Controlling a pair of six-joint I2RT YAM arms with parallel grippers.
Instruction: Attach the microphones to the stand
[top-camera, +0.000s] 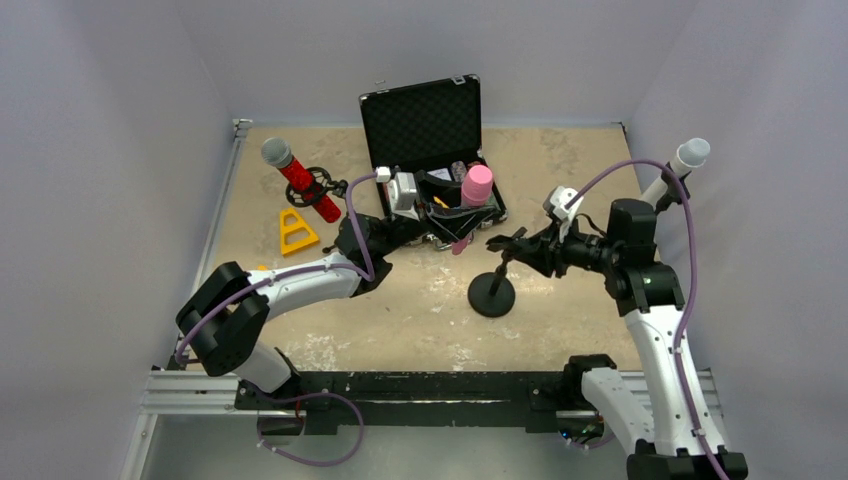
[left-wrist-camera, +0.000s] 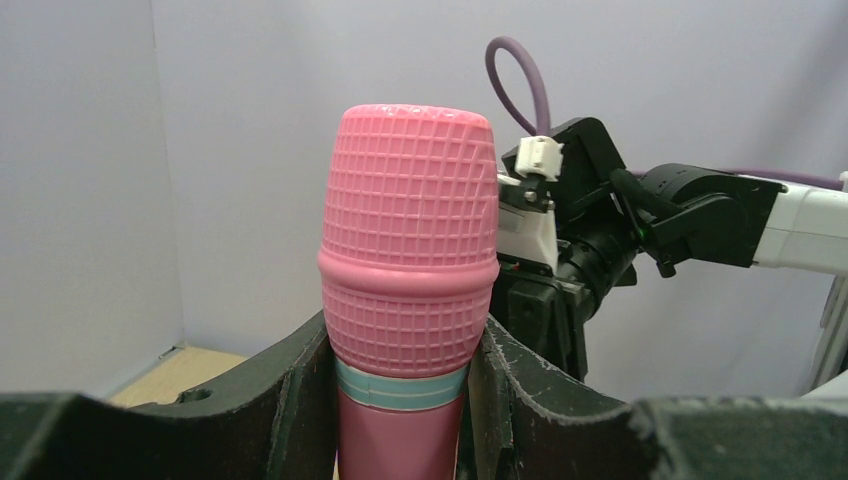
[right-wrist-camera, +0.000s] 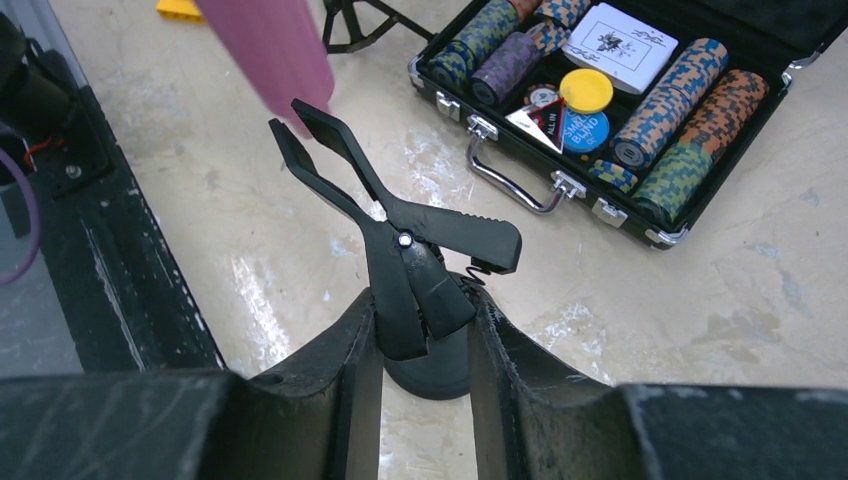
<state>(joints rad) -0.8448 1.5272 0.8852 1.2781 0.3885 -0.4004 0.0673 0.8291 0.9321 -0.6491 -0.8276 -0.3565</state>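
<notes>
My left gripper (top-camera: 452, 218) is shut on the pink microphone (top-camera: 474, 196), just below its head, and holds it upright in front of the case; the wrist view shows the jaws (left-wrist-camera: 400, 400) pressed on its neck (left-wrist-camera: 408, 262). My right gripper (top-camera: 520, 244) is partly open at the handles of the black spring clip (right-wrist-camera: 400, 235) atop the small black stand (top-camera: 491, 296), and the clip's jaws are nearly closed. The pink microphone's tail (right-wrist-camera: 272, 48) hangs just beyond the clip's tips. The glittery red microphone (top-camera: 297, 178) sits on a black tripod stand at the back left. The white microphone (top-camera: 681, 163) stands at the far right.
An open black case (top-camera: 430, 130) of poker chips (right-wrist-camera: 650, 110) lies at the back centre, right behind the pink microphone. A yellow triangular piece (top-camera: 296, 232) lies on the table at the left. My right arm (left-wrist-camera: 690, 215) shows beyond the pink microphone's head.
</notes>
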